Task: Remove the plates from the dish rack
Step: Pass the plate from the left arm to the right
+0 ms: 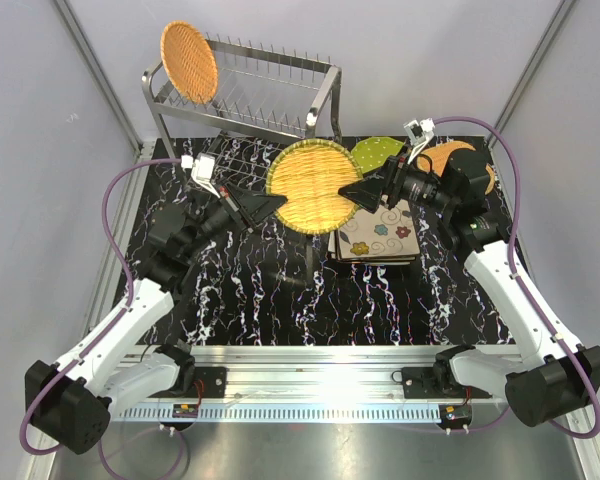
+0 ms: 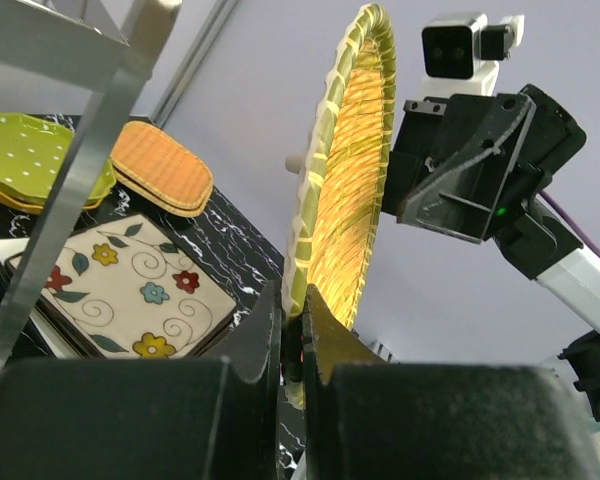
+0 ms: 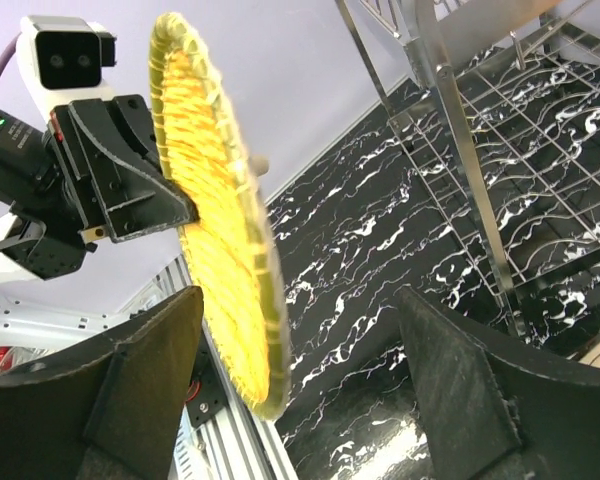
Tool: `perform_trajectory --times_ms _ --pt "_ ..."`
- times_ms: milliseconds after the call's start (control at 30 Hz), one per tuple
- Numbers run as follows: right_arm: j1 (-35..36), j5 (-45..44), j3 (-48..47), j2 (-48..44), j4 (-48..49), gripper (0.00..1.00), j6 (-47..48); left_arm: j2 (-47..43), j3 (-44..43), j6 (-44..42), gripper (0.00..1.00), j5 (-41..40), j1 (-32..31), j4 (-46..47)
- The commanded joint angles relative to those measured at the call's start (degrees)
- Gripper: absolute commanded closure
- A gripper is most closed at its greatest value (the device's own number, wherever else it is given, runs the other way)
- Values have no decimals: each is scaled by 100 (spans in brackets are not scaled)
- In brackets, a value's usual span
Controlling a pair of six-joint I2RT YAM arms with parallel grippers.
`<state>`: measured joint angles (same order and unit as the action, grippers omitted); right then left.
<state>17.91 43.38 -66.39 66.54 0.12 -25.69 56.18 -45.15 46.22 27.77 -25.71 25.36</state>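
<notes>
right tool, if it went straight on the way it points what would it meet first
Most likely the yellow woven plate: its edge stands between the right tool's open fingers, gripped by the left tool; depth unclear.

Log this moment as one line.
left tool: shut on round yellow wicker plate | right tool: open around its rim | steel wire dish rack: holds one orange wicker plate

Rough woven wicker plate (image 1: 313, 185); shiny steel wire dish rack (image 1: 250, 95); smooth black marble-patterned table (image 1: 240, 290).
</notes>
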Motion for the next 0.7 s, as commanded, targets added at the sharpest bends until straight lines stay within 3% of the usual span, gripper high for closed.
perform_trajectory --times_ms 0,267,300,467,533,600,667 --pt "63 -251 -14 -10 -151 16 100 -108 -12 45 100 -166 -126 812" --pt "72 -23 12 43 -249 56 187 -37 216 54 100 -386 -302 953" --pt "72 39 21 43 -267 66 274 -37 243 54 100 -439 -294 961" --pt "72 644 12 17 -617 91 932 -72 506 89 99 -562 -320 1032" --pt "72 891 -23 8 -985 100 1284 -151 620 98 90 -667 -320 1041" --pt "63 1006 -32 -18 -1224 100 1672 -221 700 89 86 -764 -320 1049" --pt "55 980 -14 -54 -1523 100 1996 -327 779 72 69 -843 -320 979"
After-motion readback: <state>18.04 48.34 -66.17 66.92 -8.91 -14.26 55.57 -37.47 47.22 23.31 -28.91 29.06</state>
